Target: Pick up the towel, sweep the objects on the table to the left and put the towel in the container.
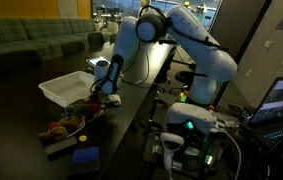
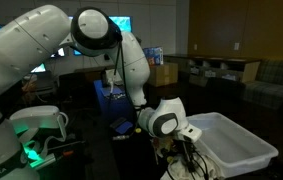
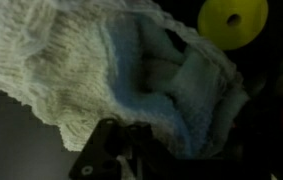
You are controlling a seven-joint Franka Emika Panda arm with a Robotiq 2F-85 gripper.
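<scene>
A white and pale-blue knitted towel (image 3: 111, 70) fills most of the wrist view, bunched and folded right against my gripper (image 3: 146, 150). The dark jaws show at the bottom edge and seem closed on the cloth. A round yellow object (image 3: 232, 22) lies on the dark table beyond the towel. In both exterior views my gripper (image 1: 103, 92) (image 2: 181, 140) is low over the table, next to the white container (image 1: 66, 87) (image 2: 231, 145). The towel is hard to make out in the first of those views.
A pile of small coloured objects (image 1: 66, 128) and a blue object (image 1: 84, 157) lie near the table's front end. The robot's base and lit electronics (image 1: 186, 125) stand beside the table. A blue box (image 2: 109, 100) sits behind the arm.
</scene>
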